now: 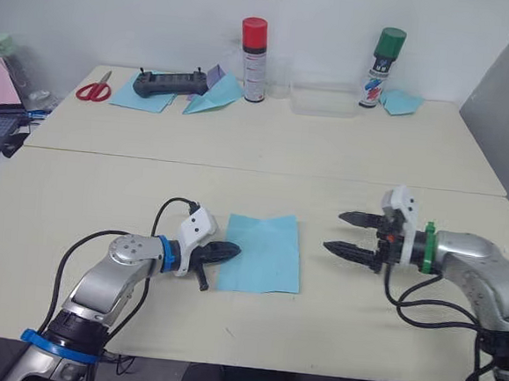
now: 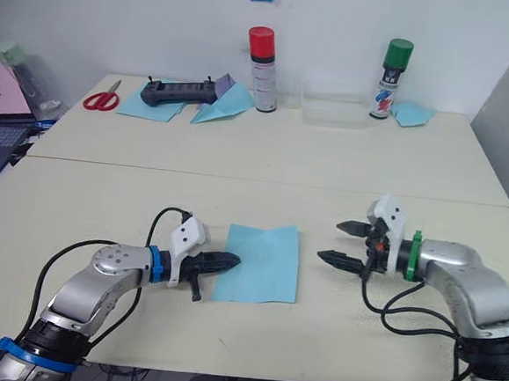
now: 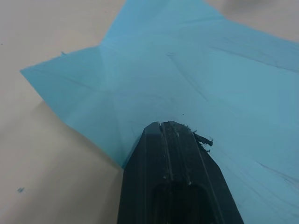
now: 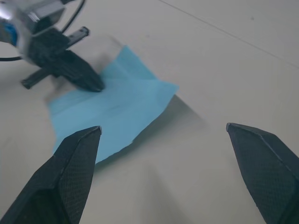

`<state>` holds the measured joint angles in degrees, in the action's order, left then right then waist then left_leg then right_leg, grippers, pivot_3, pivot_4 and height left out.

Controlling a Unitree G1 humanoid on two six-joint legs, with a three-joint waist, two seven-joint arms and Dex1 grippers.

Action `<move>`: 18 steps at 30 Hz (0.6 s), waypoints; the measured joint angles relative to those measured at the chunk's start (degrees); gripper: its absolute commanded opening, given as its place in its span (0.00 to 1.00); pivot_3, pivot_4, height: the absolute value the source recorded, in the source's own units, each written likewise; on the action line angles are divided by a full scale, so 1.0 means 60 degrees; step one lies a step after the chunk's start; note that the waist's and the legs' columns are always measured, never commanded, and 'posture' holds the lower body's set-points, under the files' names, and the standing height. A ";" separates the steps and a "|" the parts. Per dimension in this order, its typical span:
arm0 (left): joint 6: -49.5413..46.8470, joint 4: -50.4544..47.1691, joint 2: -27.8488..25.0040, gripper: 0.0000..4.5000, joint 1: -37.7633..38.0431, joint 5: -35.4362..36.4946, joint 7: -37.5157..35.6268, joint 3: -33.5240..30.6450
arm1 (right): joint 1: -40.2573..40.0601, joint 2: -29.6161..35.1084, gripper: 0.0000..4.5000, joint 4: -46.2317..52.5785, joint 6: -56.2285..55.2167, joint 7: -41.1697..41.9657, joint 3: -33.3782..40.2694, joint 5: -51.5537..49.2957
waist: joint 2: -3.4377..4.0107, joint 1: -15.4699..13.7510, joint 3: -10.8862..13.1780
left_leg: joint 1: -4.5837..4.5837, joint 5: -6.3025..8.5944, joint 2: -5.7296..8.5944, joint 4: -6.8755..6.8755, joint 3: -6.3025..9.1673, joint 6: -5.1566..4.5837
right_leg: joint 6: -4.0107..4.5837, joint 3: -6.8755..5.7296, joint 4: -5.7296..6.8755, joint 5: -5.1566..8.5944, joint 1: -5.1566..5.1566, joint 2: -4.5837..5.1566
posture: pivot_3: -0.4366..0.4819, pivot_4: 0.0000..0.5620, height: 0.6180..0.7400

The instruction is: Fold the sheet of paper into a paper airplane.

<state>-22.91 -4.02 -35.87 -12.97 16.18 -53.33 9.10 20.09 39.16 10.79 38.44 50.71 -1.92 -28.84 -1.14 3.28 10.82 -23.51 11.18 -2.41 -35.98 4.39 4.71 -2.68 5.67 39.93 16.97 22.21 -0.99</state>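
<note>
Paper, the light blue sheet of paper (image 1: 262,253), lies unfolded on the desk (image 1: 327,161). Left gripper (image 1: 229,250), fingers pressed together, rests on its edge, perhaps pinning it; wrist views add creases. Right gripper (image 1: 345,234) hovers apart, fingers spread.

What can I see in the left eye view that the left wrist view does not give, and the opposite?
Left eye view: the right gripper with jaws open, apart from the sheet of paper, plus two spray cans and scissors at the far edge of the table. Left wrist view: faint crease lines in the paper. Both: the left gripper, jaws shut, resting on the sheet.
</note>
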 measured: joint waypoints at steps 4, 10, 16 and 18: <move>0.0151 0.0062 0.0050 0.00 -0.0011 -0.0065 -0.0015 0.0031 | 0.0164 -0.0242 0.57 -0.0635 -0.0688 -0.0084 -0.0430 0.0750 | -0.0001 -0.0012 -0.0002 | 0.0006 0.0000 0.0000 0.0002 0.0001 0.0000 | -0.0001 -0.0002 0.0000 -0.0001 -0.0005 0.0001 | 0.48 0.27 1.00; 0.0178 0.0070 0.0109 0.00 0.0000 -0.0143 0.0009 0.0023 | 0.0512 -0.0948 0.08 -0.1979 -0.1904 -0.0352 -0.1268 0.2122 | 0.0003 -0.0009 -0.0005 | 0.0011 0.0000 0.0001 0.0001 0.0000 0.0000 | -0.0001 0.0001 0.0002 -0.0002 -0.0008 0.0001 | 0.48 0.27 1.00; 0.0190 0.0072 0.0177 0.00 0.0006 -0.0168 0.0024 0.0024 | 0.0696 -0.1429 0.00 -0.2246 -0.2330 -0.0110 -0.1956 0.2694 | 0.0004 -0.0038 -0.0006 | 0.0012 0.0000 0.0006 0.0002 0.0001 0.0000 | -0.0002 -0.0001 0.0000 -0.0002 -0.0013 0.0006 | 0.48 0.27 1.00; 0.0203 0.0082 0.0186 0.00 0.0005 -0.0184 0.0028 0.0023 | 0.0694 -0.1531 0.00 -0.2241 -0.2255 0.0097 -0.2164 0.2695 | 0.0004 -0.0038 -0.0006 | 0.0013 0.0000 0.0006 0.0002 0.0002 0.0000 | -0.0002 -0.0001 0.0001 -0.0002 -0.0013 0.0006 | 0.48 0.27 1.00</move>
<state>-21.69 -3.53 -34.75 -12.94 15.08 -53.16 9.24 24.25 29.97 -2.65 24.91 51.29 -14.91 -12.67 -1.11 3.06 10.79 -23.43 11.18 -2.37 -35.97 4.40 4.72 -2.69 5.67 39.93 16.96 22.13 -0.95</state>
